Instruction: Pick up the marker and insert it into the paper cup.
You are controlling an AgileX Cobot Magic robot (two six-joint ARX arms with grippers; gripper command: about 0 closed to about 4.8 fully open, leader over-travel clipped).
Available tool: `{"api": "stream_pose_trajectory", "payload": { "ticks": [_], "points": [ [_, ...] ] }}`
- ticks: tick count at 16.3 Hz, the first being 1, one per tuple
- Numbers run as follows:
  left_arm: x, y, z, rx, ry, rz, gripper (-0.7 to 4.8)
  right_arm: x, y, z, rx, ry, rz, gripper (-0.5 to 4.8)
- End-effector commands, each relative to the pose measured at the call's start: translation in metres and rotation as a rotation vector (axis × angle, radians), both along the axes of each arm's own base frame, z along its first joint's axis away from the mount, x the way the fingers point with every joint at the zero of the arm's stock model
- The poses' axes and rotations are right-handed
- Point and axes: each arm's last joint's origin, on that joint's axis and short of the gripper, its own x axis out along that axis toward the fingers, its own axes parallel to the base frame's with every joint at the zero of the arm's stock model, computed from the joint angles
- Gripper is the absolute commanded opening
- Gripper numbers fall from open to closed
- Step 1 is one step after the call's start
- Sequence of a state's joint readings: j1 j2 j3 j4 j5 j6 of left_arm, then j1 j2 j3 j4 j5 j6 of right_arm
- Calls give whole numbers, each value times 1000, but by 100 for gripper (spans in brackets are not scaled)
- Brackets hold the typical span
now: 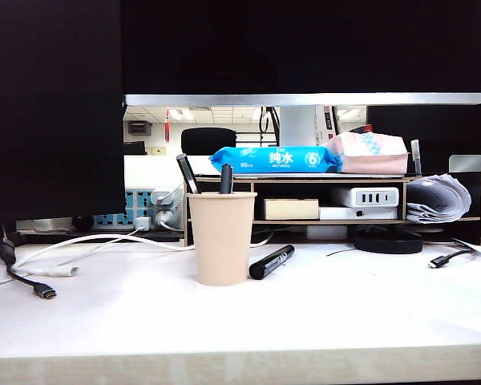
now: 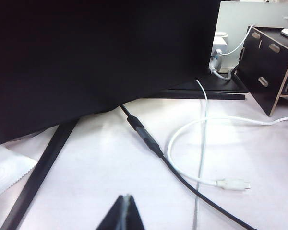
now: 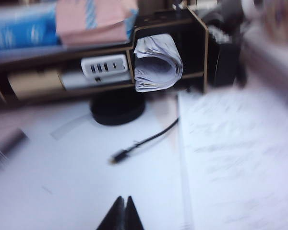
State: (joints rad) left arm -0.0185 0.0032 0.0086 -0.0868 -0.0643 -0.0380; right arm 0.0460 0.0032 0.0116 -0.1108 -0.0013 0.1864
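The left gripper (image 2: 126,213) shows only as a dark pointed tip low over the white bench (image 2: 101,163), its jaws pressed together with no gap and nothing between them. Ahead of it a large black panel (image 2: 101,57) fills most of the view, leaning over the bench. A black cable (image 2: 149,141) with a thicker joint runs out from under the panel and slants across the bench past the gripper. A white cable (image 2: 182,139) loops beside it and ends in a small plug (image 2: 234,184) lying flat. Farther off stand a dark wooden shelf (image 2: 269,72) with pale edges and a flat black base (image 2: 206,88). A scrap of white paper (image 2: 7,170) with a jagged edge lies at the side.
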Motion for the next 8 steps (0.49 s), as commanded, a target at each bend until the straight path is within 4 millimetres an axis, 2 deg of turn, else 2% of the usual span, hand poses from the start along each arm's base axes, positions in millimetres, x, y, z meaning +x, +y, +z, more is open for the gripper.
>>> {"api": "stream_pose_trajectory", "payload": {
  "ticks": [1,4,6,8],
  "points": [
    [0,0,2,-4,-17,-1,-5,0,0,11,356,-74,-9,-5],
    [0,0,4,-9,-42,-3,-5,-3,1,32,455,-186,30,-6],
    [0,-1,4,-10,-36,-23,-5,1,1,41,485,-148,18,-6],
    [0,-1,4,-10,-37,-27,-5,16,2,46,528,-61,26,-6]
  ]
}}
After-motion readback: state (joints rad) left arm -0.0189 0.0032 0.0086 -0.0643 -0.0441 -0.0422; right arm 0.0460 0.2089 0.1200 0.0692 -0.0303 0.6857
